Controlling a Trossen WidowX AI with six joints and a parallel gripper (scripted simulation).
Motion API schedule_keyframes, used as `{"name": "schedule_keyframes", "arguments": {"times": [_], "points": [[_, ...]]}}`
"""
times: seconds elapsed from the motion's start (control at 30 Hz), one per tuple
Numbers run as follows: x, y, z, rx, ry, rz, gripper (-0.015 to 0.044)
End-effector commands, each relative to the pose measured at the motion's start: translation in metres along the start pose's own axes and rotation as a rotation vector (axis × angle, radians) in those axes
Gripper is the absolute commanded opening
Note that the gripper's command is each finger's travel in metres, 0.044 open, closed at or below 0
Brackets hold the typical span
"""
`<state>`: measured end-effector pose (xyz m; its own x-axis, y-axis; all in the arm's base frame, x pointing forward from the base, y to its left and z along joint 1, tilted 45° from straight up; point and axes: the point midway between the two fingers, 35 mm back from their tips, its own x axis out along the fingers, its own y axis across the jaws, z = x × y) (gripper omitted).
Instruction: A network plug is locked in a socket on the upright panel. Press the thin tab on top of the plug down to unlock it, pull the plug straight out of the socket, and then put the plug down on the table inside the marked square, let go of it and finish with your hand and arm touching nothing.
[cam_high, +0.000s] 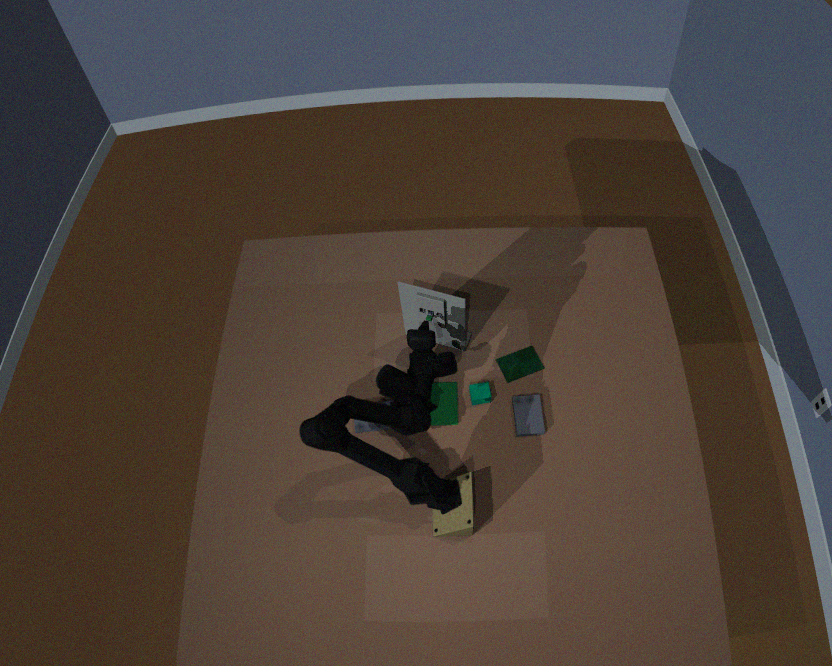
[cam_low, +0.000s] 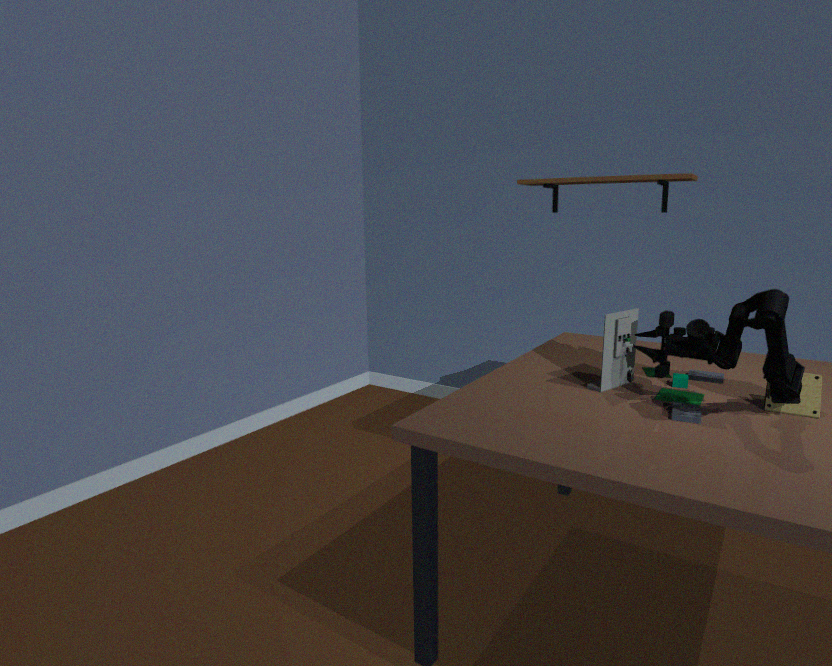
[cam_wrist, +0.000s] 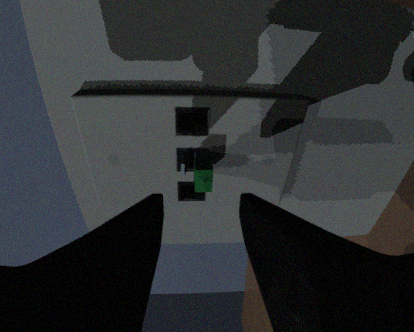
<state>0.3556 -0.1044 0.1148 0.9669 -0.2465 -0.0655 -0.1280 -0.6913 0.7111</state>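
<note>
The green plug (cam_high: 429, 318) (cam_low: 627, 340) (cam_wrist: 203, 181) sits in the middle socket of the upright pale panel (cam_high: 409, 305) (cam_low: 610, 354) (cam_wrist: 350, 215). A small pale strip (cam_wrist: 183, 169), perhaps the tab, shows beside the plug in the wrist view. My gripper (cam_high: 425, 323) (cam_low: 636, 340) (cam_wrist: 201, 203) is partly open and empty, close in front of the panel, one finger above the other. The plug lies ahead of the fingertips, within the width of the gap; I see no touch. I cannot make out the marked square for certain.
A green block (cam_high: 444, 402) (cam_low: 680, 396) and a blue-grey block (cam_high: 367, 425) (cam_low: 685, 416) lie under or near the arm. A teal cube (cam_high: 480, 393) (cam_low: 680, 380), a dark green flat piece (cam_high: 519, 363) and a grey box (cam_high: 529, 414) (cam_low: 704, 376) lie to the right in the top view.
</note>
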Motion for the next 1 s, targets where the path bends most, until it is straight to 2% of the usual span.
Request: {"name": "schedule_keyframes", "arguments": {"times": [0.0, 0.67, 0.97], "points": [[0.007, 0.001, -0.001, -0.001, 0.01, 0.002, 0.0156], [0.029, 0.0, 0.007, -0.001, 0.01, 0.003, 0.0156], [0.029, 0.0, 0.007, -0.001, 0.01, 0.003, 0.0096]]}}
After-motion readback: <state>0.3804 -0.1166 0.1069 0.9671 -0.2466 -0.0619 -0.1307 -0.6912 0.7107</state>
